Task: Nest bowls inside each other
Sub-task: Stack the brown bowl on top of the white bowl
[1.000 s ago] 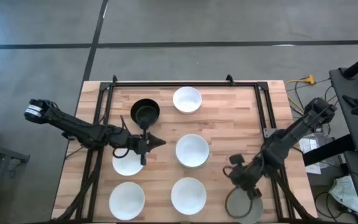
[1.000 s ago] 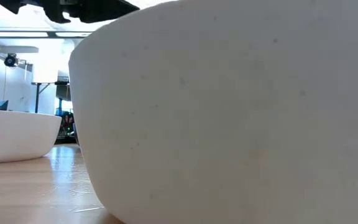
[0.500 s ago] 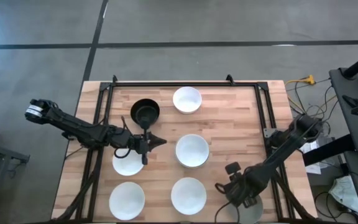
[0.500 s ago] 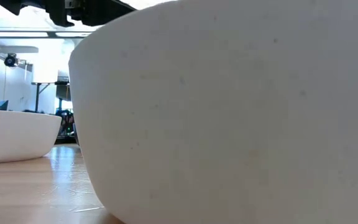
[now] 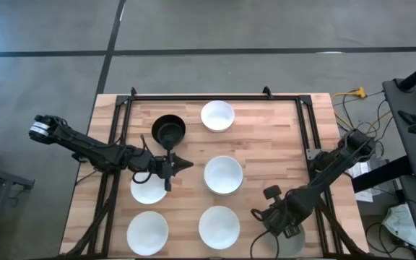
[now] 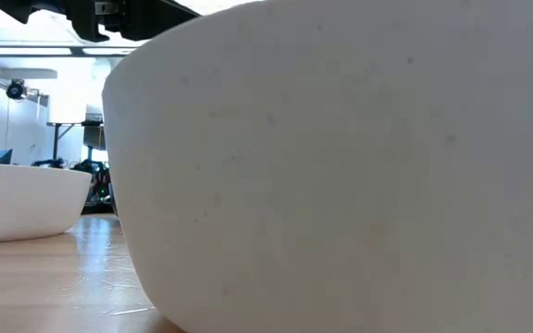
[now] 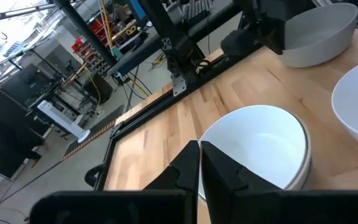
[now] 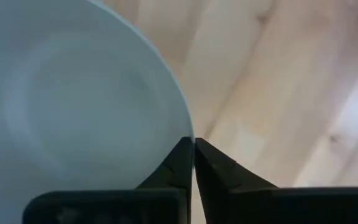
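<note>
Five white bowls rest upright on the wooden table: at the far middle (image 5: 217,115), the centre (image 5: 223,175), the left (image 5: 144,192), the near left (image 5: 147,232) and the near middle (image 5: 219,227). A black bowl (image 5: 168,130) stands at the far left. A grey bowl (image 5: 299,244) sits at the near right. My right gripper (image 5: 283,227) is shut on it. My left gripper (image 5: 184,165) is shut and empty, hovering between the black, left and centre bowls. Its wrist view shows the centre bowl (image 7: 260,146) past its tips (image 7: 199,148). My right gripper pinches the grey bowl's rim (image 8: 183,119), one finger (image 8: 178,163) inside the bowl and the other (image 8: 216,167) outside. The fingers come from above, pointing down. Whether the bowl is clear of the table, I cannot tell.
A black metal frame (image 5: 215,97) runs along the table's far edge and down both sides. In the low view the near middle white bowl (image 6: 340,185) fills most of the picture, with another white bowl (image 6: 17,199) to its left. Bare wood (image 5: 273,144) lies at the far right.
My right gripper has gone toward the table's near edge and down over the grey bowl, which it now partly covers in the high view. My left gripper has kept still.
</note>
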Motion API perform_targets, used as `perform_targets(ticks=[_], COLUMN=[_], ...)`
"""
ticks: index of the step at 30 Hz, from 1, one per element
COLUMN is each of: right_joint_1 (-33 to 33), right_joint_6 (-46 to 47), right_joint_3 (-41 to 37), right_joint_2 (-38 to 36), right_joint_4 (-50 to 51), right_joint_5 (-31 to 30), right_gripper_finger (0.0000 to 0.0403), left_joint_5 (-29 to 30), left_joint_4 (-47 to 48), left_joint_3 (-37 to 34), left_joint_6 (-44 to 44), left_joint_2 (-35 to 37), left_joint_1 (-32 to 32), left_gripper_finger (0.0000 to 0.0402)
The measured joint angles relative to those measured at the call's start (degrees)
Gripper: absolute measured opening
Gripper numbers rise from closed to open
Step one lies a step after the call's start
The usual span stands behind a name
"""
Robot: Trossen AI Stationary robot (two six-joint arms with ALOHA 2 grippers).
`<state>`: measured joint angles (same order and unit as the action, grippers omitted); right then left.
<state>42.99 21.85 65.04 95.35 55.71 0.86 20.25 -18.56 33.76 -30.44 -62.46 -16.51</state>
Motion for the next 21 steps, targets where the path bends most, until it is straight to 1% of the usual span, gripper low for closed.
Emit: perform_targets(ticks=[6, 10, 16, 21], right_joint_1=[-3.48, -6.93, -14.3, -22.37], right_joint_6=[-0.87, -3.54, -6.54, -8.76], right_joint_3=[1.98, 2.61, 2.74, 2.54], right_joint_2=[-3.53, -7.67, -15.48, -21.74], right_joint_4=[8.81, 11.81, 11.84, 10.11], right_joint_5=[-0.06, -2.83, -5.45, -5.49], right_gripper_finger=[0.0009, 0.0009, 0.0009, 0.0009], left_joint_5=[0.0, 0.0, 0.0, 0.01], left_joint_4=[0.08, 0.13, 0.33, 1.79], left_joint_3=[-0.23, -0.31, -0.42, -0.56], left_joint_6=[0.04, 0.05, 0.04, 0.07], left_joint_2=[0.0, 0.0, 0.0, 0.02], left_joint_1=[0.0, 0.0, 0.0, 0.0], left_gripper_finger=[0.0001, 0.0001, 0.0001, 0.0001])
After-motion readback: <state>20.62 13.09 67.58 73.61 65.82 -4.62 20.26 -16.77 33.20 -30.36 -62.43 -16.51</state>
